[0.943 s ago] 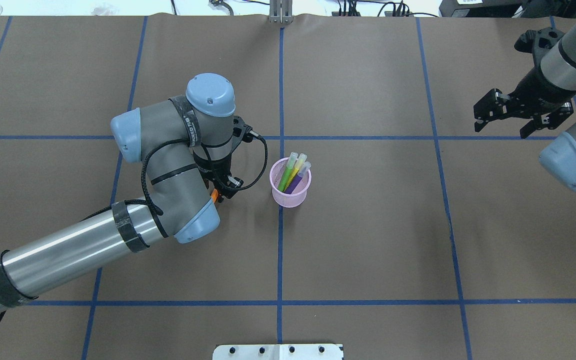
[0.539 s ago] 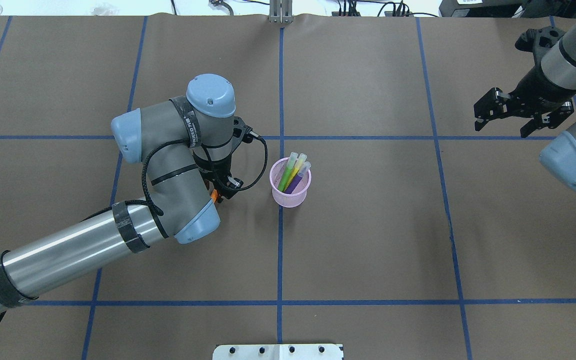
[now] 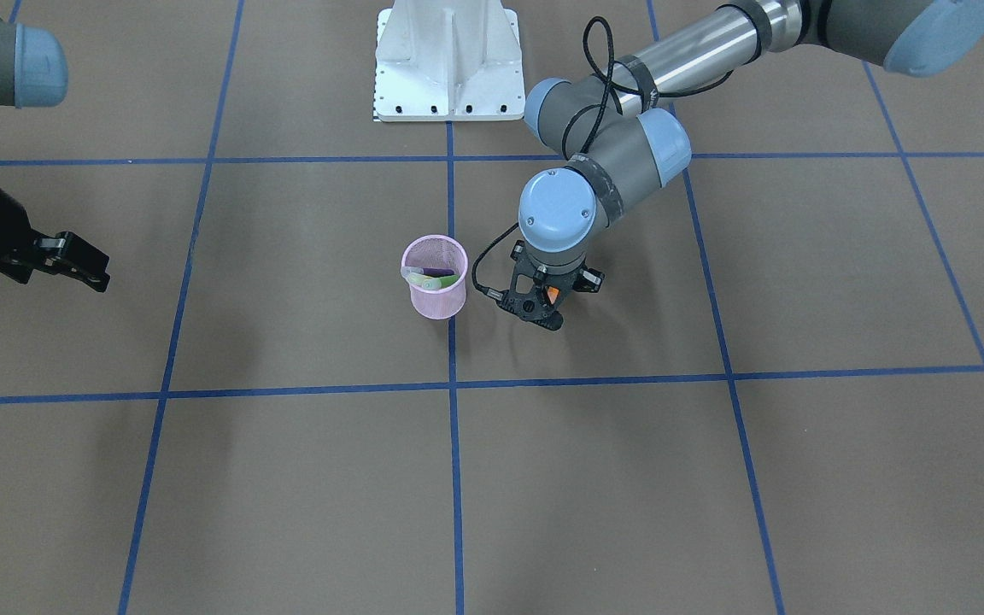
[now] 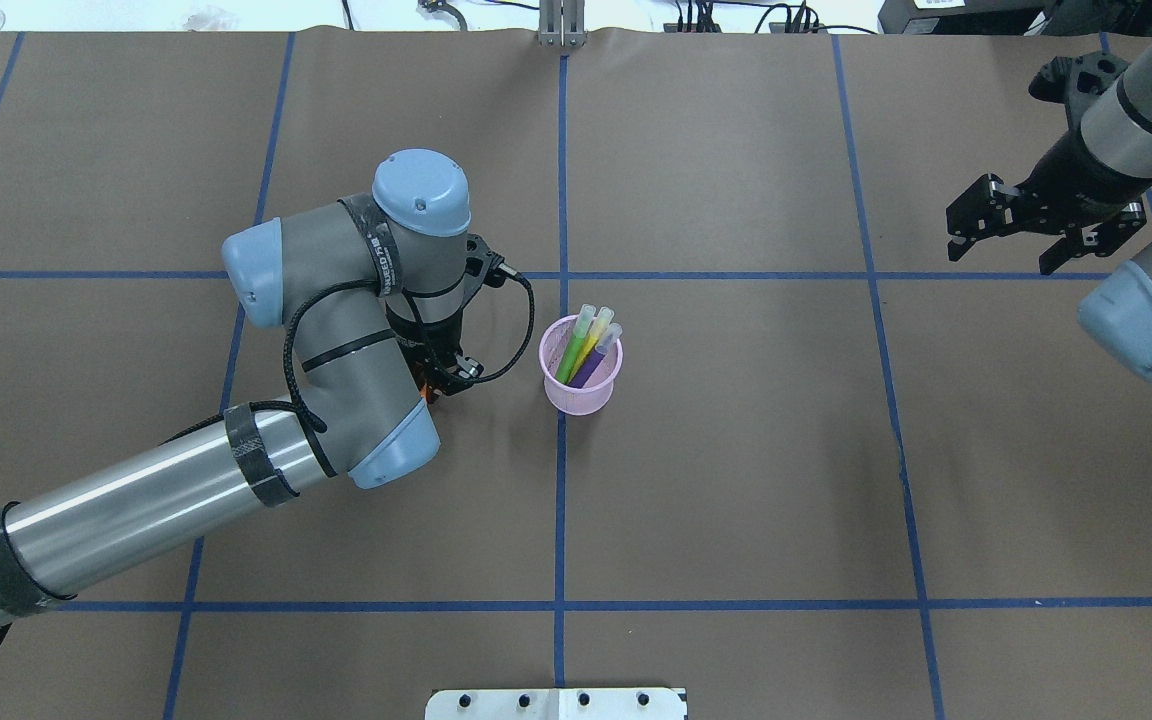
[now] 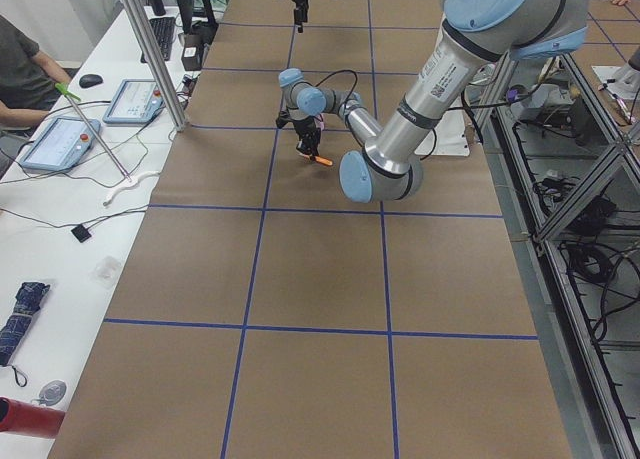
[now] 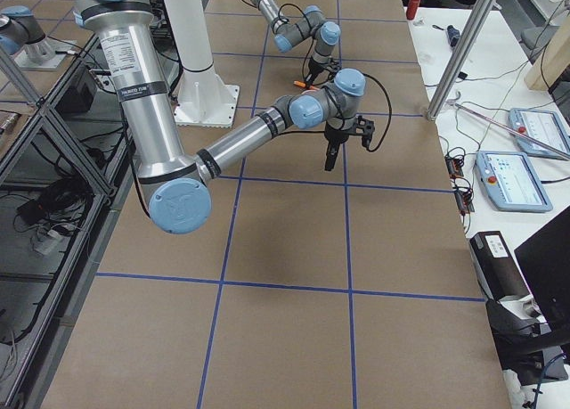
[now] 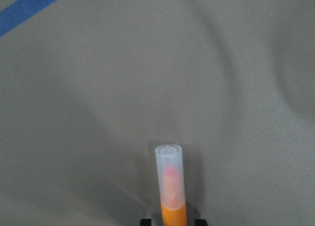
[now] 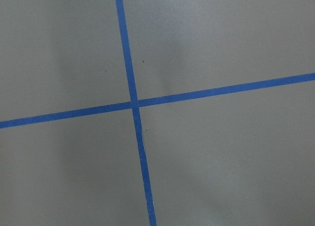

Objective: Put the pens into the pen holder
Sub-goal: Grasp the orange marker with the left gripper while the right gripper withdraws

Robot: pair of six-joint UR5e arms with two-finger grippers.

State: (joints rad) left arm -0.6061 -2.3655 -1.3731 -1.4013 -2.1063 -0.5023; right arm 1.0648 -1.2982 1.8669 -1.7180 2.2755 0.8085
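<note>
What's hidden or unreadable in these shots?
Left gripper: jaws hidden under its wrist in the overhead view, cropped by the left wrist view's bottom edge.
Orange pen: most of its barrel cut off there too.
Pens in the pen holder: lower ends obscured by mesh, overhead view.

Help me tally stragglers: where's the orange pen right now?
The orange pen is between the left gripper's closing jaws, just beside the pink pen holder on the robot's left side; in the front-facing view that is right of the holder.

Left gripper closing, low; right gripper open, far aside.
</note>
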